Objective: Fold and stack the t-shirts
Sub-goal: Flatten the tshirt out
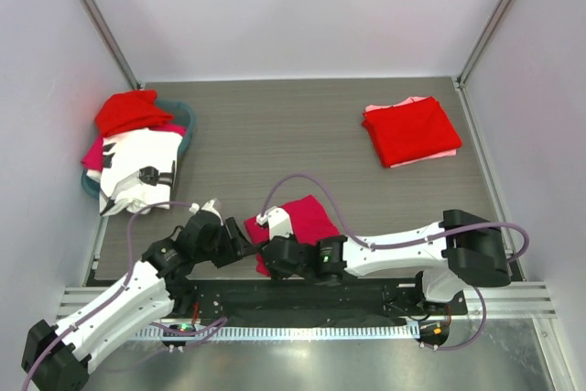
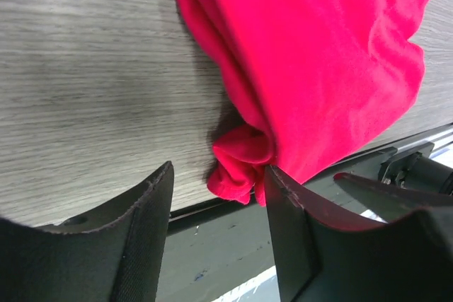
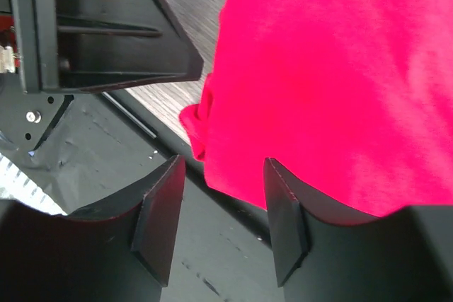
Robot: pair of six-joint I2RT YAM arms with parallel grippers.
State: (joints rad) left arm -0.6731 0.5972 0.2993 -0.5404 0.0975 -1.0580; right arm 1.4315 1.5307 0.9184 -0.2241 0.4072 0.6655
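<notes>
Two grippers work at the 6 o'clock edge of the grey wood-grain table (image 1: 275, 135), both at one crumpled crimson-pink cloth t-shirt (image 1: 307, 217).

- Item, left gripper (image 2: 218, 175): black fingers (image 2: 145, 224) apart. The shirt's bunched corner lies at the tips, touching the 3 o'clock finger and clear of the other, so it is not clamped.
- Item, right gripper (image 3: 225, 164): fingers (image 3: 159, 217) apart. The shirt's hem lies just beyond the tips, and the dark frame shows through the gap.
- Item, folded bright red t-shirt (image 1: 412, 130): at 2 o'clock on the table, lying on a folded pale pink t-shirt (image 1: 374, 110).
- Item, teal round basket (image 1: 189, 127): at 10 o'clock. A heaped red t-shirt (image 1: 133, 112) sits on top, and a white t-shirt with black print (image 1: 137, 167) spills over the 6 o'clock rim.
</notes>
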